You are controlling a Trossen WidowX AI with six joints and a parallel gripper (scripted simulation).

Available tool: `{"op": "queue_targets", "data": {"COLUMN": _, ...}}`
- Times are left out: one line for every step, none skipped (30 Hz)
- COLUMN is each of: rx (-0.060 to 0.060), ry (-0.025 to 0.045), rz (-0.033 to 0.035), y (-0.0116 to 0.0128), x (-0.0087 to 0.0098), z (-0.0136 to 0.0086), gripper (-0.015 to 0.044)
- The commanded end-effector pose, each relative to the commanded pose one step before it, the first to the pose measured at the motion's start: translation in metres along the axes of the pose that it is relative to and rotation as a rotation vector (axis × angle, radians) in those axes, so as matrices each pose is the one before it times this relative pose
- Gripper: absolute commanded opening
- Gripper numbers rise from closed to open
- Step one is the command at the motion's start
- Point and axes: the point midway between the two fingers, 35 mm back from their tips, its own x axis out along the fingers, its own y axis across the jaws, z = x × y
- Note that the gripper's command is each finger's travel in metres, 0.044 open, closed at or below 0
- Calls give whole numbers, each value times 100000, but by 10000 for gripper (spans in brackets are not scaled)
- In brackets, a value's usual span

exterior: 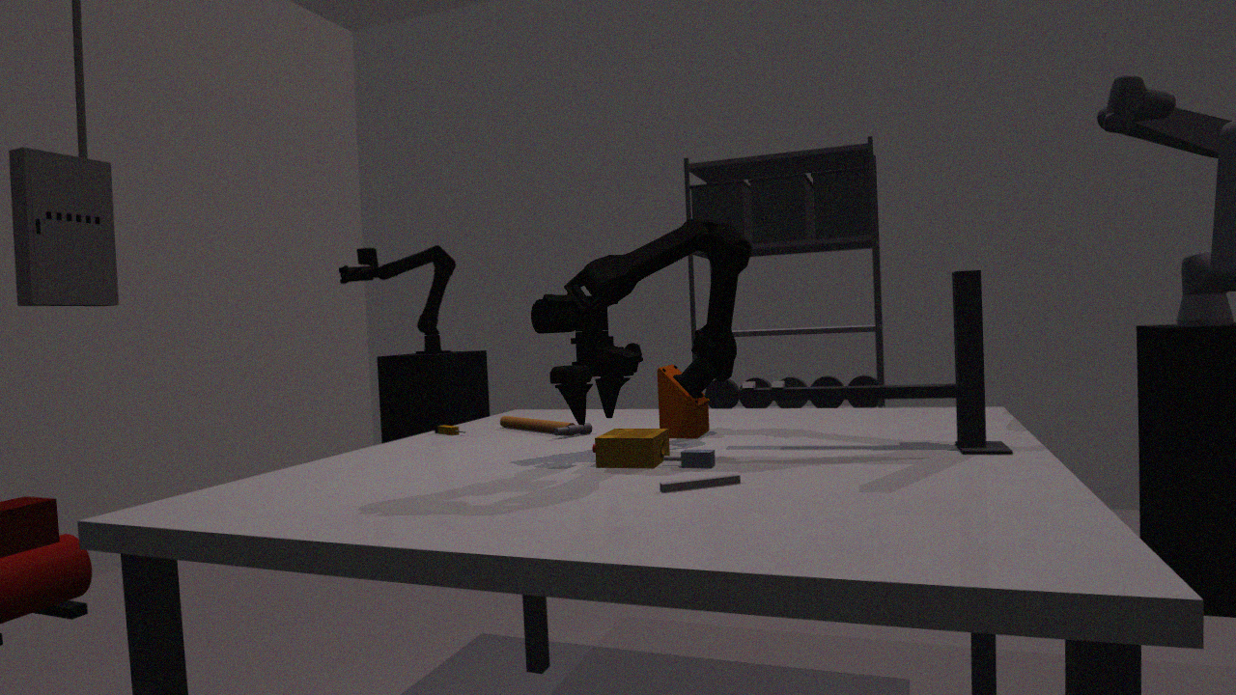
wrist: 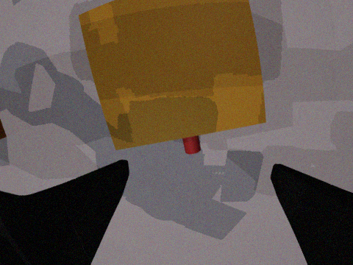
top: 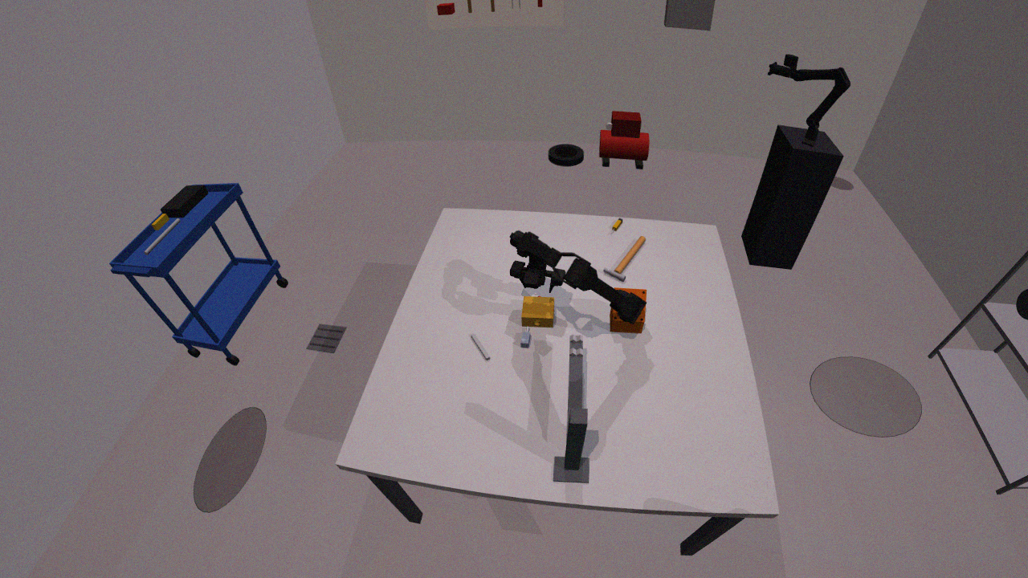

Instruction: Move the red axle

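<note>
Below the spread end effector point(top: 548, 284) point(exterior: 595, 420) point(wrist: 201, 170) — red axle point(exterior: 594, 448) point(wrist: 192, 145), protruding from yellow beam point(top: 537, 311) point(exterior: 632, 448) point(wrist: 176, 55)
</note>
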Motion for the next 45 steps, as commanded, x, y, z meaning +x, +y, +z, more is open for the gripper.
{"op": "queue_targets", "data": {"rx": -21997, "ry": 196, "rz": 711, "y": 239, "x": 286, "z": -1171, "gripper": 440}}
{"op": "queue_targets", "data": {"rx": 0, "ry": 0, "rz": 0, "y": 0, "x": 0, "z": 0, "gripper": 440}}
{"op": "queue_targets", "data": {"rx": 0, "ry": 0, "rz": 0, "y": 0, "x": 0, "z": 0, "gripper": 440}}
{"op": "queue_targets", "data": {"rx": 0, "ry": 0, "rz": 0, "y": 0, "x": 0, "z": 0, "gripper": 440}}
{"op": "queue_targets", "data": {"rx": 0, "ry": 0, "rz": 0, "y": 0, "x": 0, "z": 0, "gripper": 440}}
{"op": "queue_targets", "data": {"rx": 0, "ry": 0, "rz": 0, "y": 0, "x": 0, "z": 0, "gripper": 440}}
{"op": "queue_targets", "data": {"rx": 0, "ry": 0, "rz": 0, "y": 0, "x": 0, "z": 0, "gripper": 440}}
{"op": "queue_targets", "data": {"rx": 0, "ry": 0, "rz": 0, "y": 0, "x": 0, "z": 0, "gripper": 440}}
{"op": "queue_targets", "data": {"rx": 0, "ry": 0, "rz": 0, "y": 0, "x": 0, "z": 0, "gripper": 440}}
{"op": "queue_targets", "data": {"rx": 0, "ry": 1, "rz": -1, "y": -2, "x": 28, "z": -1, "gripper": 440}}
{"op": "queue_targets", "data": {"rx": 0, "ry": 2, "rz": -1, "y": -4, "x": 54, "z": -2, "gripper": 440}}
{"op": "queue_targets", "data": {"rx": 1, "ry": 3, "rz": -2, "y": -5, "x": 80, "z": -3, "gripper": 440}}
{"op": "queue_targets", "data": {"rx": 1, "ry": 3, "rz": -2, "y": -7, "x": 107, "z": -3, "gripper": 440}}
{"op": "queue_targets", "data": {"rx": 1, "ry": 4, "rz": -3, "y": -8, "x": 134, "z": -4, "gripper": 440}}
{"op": "queue_targets", "data": {"rx": 1, "ry": 3, "rz": -3, "y": -9, "x": 157, "z": -4, "gripper": 440}}
{"op": "queue_targets", "data": {"rx": 1, "ry": 3, "rz": -3, "y": -9, "x": 167, "z": -4, "gripper": 440}}
{"op": "queue_targets", "data": {"rx": 1, "ry": 2, "rz": -3, "y": -8, "x": 168, "z": -4, "gripper": 440}}
{"op": "queue_targets", "data": {"rx": 1, "ry": 1, "rz": -3, "y": -8, "x": 167, "z": -3, "gripper": 440}}
{"op": "queue_targets", "data": {"rx": 0, "ry": 0, "rz": -3, "y": -7, "x": 168, "z": -2, "gripper": 440}}
{"op": "queue_targets", "data": {"rx": 0, "ry": -1, "rz": -3, "y": -6, "x": 167, "z": -2, "gripper": 440}}
{"op": "queue_targets", "data": {"rx": 0, "ry": -2, "rz": -2, "y": -5, "x": 167, "z": -1, "gripper": 440}}
{"op": "queue_targets", "data": {"rx": 0, "ry": -2, "rz": -2, "y": -4, "x": 167, "z": -1, "gripper": 440}}
{"op": "queue_targets", "data": {"rx": 0, "ry": -3, "rz": -2, "y": -4, "x": 167, "z": 0, "gripper": 440}}
{"op": "queue_targets", "data": {"rx": 0, "ry": -4, "rz": -2, "y": -3, "x": 167, "z": 0, "gripper": 440}}
{"op": "queue_targets", "data": {"rx": -1, "ry": -5, "rz": -2, "y": -2, "x": 166, "z": 1, "gripper": 440}}
{"op": "queue_targets", "data": {"rx": -1, "ry": -6, "rz": -2, "y": -1, "x": 166, "z": 1, "gripper": 440}}
{"op": "queue_targets", "data": {"rx": -1, "ry": -7, "rz": -1, "y": 0, "x": 166, "z": 2, "gripper": 440}}
{"op": "queue_targets", "data": {"rx": -1, "ry": -8, "rz": -1, "y": 1, "x": 166, "z": 2, "gripper": 440}}
{"op": "queue_targets", "data": {"rx": -1, "ry": -8, "rz": -1, "y": 1, "x": 165, "z": 3, "gripper": 440}}
{"op": "queue_targets", "data": {"rx": -1, "ry": -9, "rz": -1, "y": 2, "x": 165, "z": 3, "gripper": 440}}
{"op": "queue_targets", "data": {"rx": -1, "ry": -10, "rz": -1, "y": 3, "x": 165, "z": 4, "gripper": 440}}
{"op": "queue_targets", "data": {"rx": -2, "ry": -11, "rz": 0, "y": 4, "x": 165, "z": 4, "gripper": 440}}
{"op": "queue_targets", "data": {"rx": -2, "ry": -12, "rz": 0, "y": 5, "x": 164, "z": 4, "gripper": 440}}
{"op": "queue_targets", "data": {"rx": -2, "ry": -13, "rz": 0, "y": 5, "x": 164, "z": 5, "gripper": 440}}
{"op": "queue_targets", "data": {"rx": -2, "ry": -14, "rz": 0, "y": 6, "x": 164, "z": 5, "gripper": 440}}
{"op": "queue_targets", "data": {"rx": -2, "ry": -15, "rz": 0, "y": 7, "x": 164, "z": 6, "gripper": 440}}
{"op": "queue_targets", "data": {"rx": -2, "ry": -15, "rz": 1, "y": 8, "x": 163, "z": 6, "gripper": 440}}
{"op": "queue_targets", "data": {"rx": -2, "ry": -16, "rz": 1, "y": 9, "x": 163, "z": 7, "gripper": 440}}
{"op": "queue_targets", "data": {"rx": -2, "ry": -17, "rz": 1, "y": 9, "x": 163, "z": 7, "gripper": 440}}
{"op": "queue_targets", "data": {"rx": -2, "ry": -18, "rz": 1, "y": 10, "x": 163, "z": 8, "gripper": 440}}
{"op": "queue_targets", "data": {"rx": -3, "ry": -19, "rz": 2, "y": 11, "x": 162, "z": 8, "gripper": 440}}
{"op": "queue_targets", "data": {"rx": -2, "ry": -16, "rz": 1, "y": 10, "x": 131, "z": 7, "gripper": 440}}
{"op": "queue_targets", "data": {"rx": -1, "ry": -10, "rz": 1, "y": 6, "x": 79, "z": 4, "gripper": 440}}
{"op": "queue_targets", "data": {"rx": 0, "ry": -3, "rz": 0, "y": 2, "x": 26, "z": 1, "gripper": 440}}
{"op": "queue_targets", "data": {"rx": 0, "ry": 0, "rz": 0, "y": 0, "x": 0, "z": 0, "gripper": 440}}
